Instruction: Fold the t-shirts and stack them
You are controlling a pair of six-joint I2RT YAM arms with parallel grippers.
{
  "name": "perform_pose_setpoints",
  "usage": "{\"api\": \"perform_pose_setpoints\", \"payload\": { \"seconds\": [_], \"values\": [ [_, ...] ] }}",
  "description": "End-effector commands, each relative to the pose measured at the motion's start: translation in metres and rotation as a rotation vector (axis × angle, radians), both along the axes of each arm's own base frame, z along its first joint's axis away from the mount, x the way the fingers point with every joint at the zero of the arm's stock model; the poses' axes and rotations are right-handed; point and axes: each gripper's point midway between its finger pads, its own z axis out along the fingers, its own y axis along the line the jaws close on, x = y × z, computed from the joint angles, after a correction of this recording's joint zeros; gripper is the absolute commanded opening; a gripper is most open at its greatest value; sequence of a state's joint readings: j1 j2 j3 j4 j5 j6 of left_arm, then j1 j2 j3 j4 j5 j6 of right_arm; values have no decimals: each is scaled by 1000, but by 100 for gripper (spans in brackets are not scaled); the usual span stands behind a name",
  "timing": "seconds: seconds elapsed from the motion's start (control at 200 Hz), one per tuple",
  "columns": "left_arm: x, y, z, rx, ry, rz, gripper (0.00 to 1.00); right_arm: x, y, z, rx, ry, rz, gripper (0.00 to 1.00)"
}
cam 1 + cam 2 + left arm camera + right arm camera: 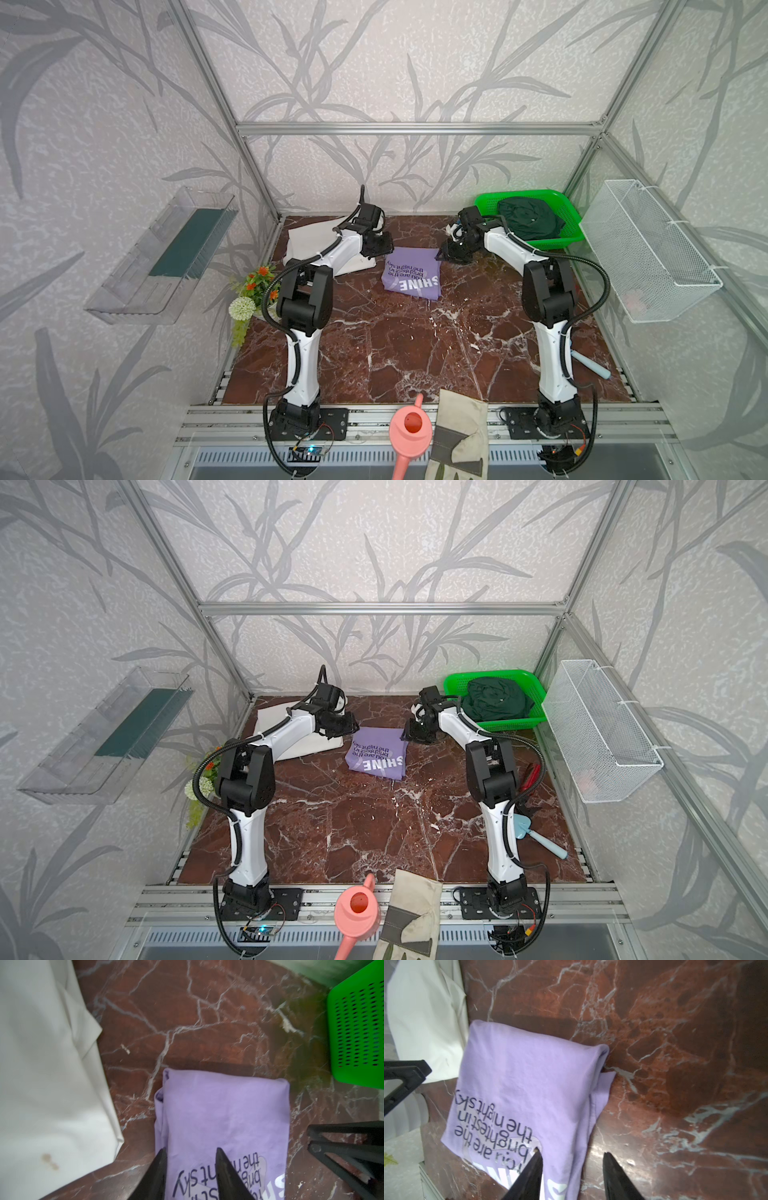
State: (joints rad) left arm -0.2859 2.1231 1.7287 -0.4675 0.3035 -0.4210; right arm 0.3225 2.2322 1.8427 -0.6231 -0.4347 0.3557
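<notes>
Marble tabletop (415, 353): one lavender tee (409, 274), one white tee (307, 241), one green tee (530, 218)

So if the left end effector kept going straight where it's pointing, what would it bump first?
Most likely the folded purple t-shirt: the left end effector points at it, jaws open, tips over the printed part. Whether they touch it, I cannot tell.

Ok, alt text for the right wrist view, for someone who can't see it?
A folded lavender t-shirt with dark printed text lies on the red marble table, the open right gripper straddling one edge of it and gripping nothing. A white t-shirt lies beside it.
</notes>
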Motion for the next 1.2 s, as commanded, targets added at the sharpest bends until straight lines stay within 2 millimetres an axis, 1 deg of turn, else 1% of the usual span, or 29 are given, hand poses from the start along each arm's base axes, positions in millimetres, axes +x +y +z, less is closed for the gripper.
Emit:
{"api": "perform_pose_setpoints", "payload": {
  "seconds": [0.0,0.14,0.225,0.345,0.4,0.495,0.555,0.6,0.66,0.67,0.75,0.825,0.895,0.95,1.0,1.08,1.145,1.194],
  "values": [
    [17,-16,11,-74,-59,-36,36,13,20,26,70,-69,6,39],
    [35,-17,-15,-66,-21,-5,32,28,33,6,111,-33,-8,33],
    [39,-21,-32,-70,18,-9,31,34,32,-11,94,-12,-31,30],
    [35,-20,-59,-60,72,-1,30,34,22,-39,44,23,-62,31],
    [30,-19,-68,-60,94,2,29,32,16,-52,27,49,-71,30],
    [19,-22,-72,-75,111,-2,27,26,4,-63,-1,70,-69,29],
    [10,-26,-67,-86,104,-5,26,23,-4,-62,-27,59,-59,28],
    [2,-28,-59,-87,88,-7,26,21,-9,-53,-43,30,-50,28],
    [-8,-28,-45,-82,63,-7,26,18,-14,-34,-64,-25,-48,28],
    [-9,-26,-43,-81,59,-3,26,17,-16,-33,-68,-28,-50,28],
    [-22,-19,-21,-75,12,15,26,11,-22,-1,-74,-95,-65,29],
    [-35,-9,1,-60,-30,33,28,-3,-22,20,-61,-125,-72,30],
    [-52,-4,10,-61,-32,27,28,-21,-14,32,-37,-126,-53,31],
    [-67,-10,15,-99,-15,-9,28,-39,-5,33,-11,-104,-30,31],
    [-84,-21,18,-151,16,-62,28,-54,5,32,18,-78,-8,30],
    [-112,-37,18,-198,58,-139,28,-79,19,20,76,-22,19,30],
    [-131,-45,17,-196,74,-185,28,-90,25,9,98,5,18,30],
    [-140,-48,10,-178,93,-209,28,-97,26,-1,106,29,13,31]
  ]
}}
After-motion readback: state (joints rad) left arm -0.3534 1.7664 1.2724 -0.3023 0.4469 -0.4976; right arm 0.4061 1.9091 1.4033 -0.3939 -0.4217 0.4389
